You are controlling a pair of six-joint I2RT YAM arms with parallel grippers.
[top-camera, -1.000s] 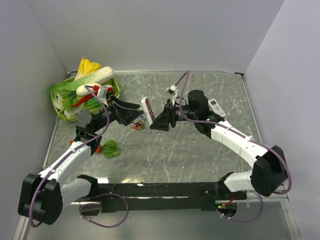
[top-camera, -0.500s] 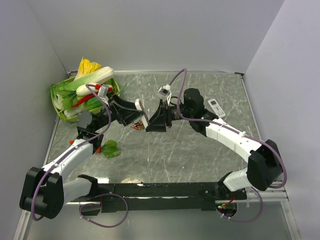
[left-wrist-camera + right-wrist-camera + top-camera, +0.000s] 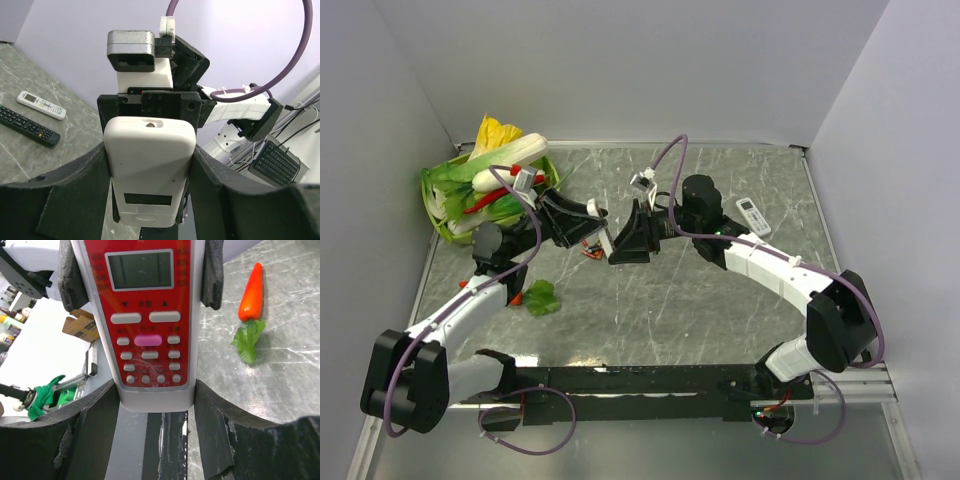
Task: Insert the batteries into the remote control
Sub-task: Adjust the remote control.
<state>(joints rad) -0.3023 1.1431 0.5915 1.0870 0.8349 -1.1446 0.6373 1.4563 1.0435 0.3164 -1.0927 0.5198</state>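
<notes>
The remote control (image 3: 604, 230) hangs upright above the table middle, held from both sides. In the left wrist view its white back (image 3: 149, 150) sits between the dark fingers (image 3: 75, 195) of my left gripper (image 3: 149, 167), which press on both edges. The right wrist view shows its red face with pale buttons (image 3: 147, 315), the lower end clamped in my right gripper (image 3: 155, 390). From above, my left gripper (image 3: 582, 226) and my right gripper (image 3: 622, 240) face each other across it. Small coloured batteries (image 3: 589, 251) lie on the table just below.
A green basket of vegetables (image 3: 438, 205) fills the back left. An orange carrot (image 3: 251, 287) with green leaves (image 3: 542, 298) lies left of centre. A white remote with grey buttons (image 3: 752, 216) lies back right, a long black remote (image 3: 27, 126) beside it.
The right arm carried the remote control leftward. My left gripper moved in to meet it and its fingers closed from wide open onto the remote's sides.
</notes>
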